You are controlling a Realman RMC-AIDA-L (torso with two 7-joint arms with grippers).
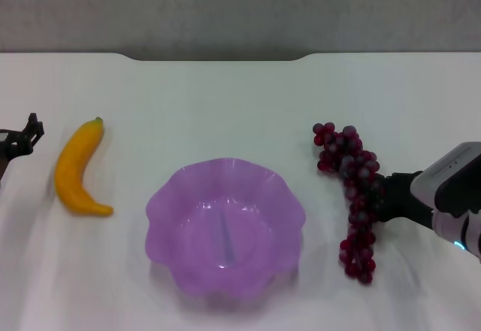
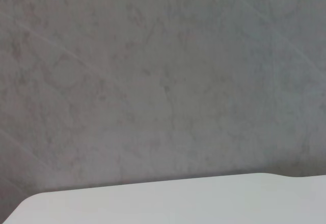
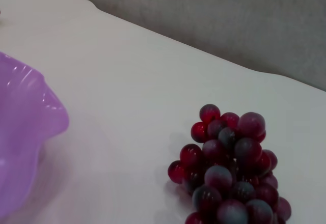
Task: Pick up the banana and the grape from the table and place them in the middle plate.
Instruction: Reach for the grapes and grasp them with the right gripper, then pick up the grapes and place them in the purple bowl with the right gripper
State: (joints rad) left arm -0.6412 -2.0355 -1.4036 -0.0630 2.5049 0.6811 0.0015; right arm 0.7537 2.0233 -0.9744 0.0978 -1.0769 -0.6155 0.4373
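**Right claw at the grapes, banana and plate wait on the worktop**

Here, on the white worktop [image 1: 225, 105], the purple plate [image 1: 165, 218] with its wavy rim sits in the middle near the front edge, with nothing in it. The yellow banana [image 1: 77, 169] lies to the robot's left of the plate, well apart from it, its green tip pointing toward the far edge. The bunch of dark red grapes [image 1: 353, 195] lies on the plate's other side, stretched from far to near, close to the plate but not touching it.

The right claw [image 1: 385, 199] reaches in from the robot's right and meets the middle of the bunch, its dark tip against the grapes; whether it is wide, narrow or already gripping cannot be told from these views. The right wrist view looks past the far end of the grapes [image 3: 229, 168], resting on the worktop [image 3: 153, 91], with the plate's rim [image 3: 35, 117] off to one side.

The left claw [image 1: 26, 137] sits at the left edge of the head view, near the banana but apart from it; how far it is open cannot be told either. Its wrist view shows only a grey wall [image 2: 163, 81] and a strip of worktop [image 2: 178, 201].
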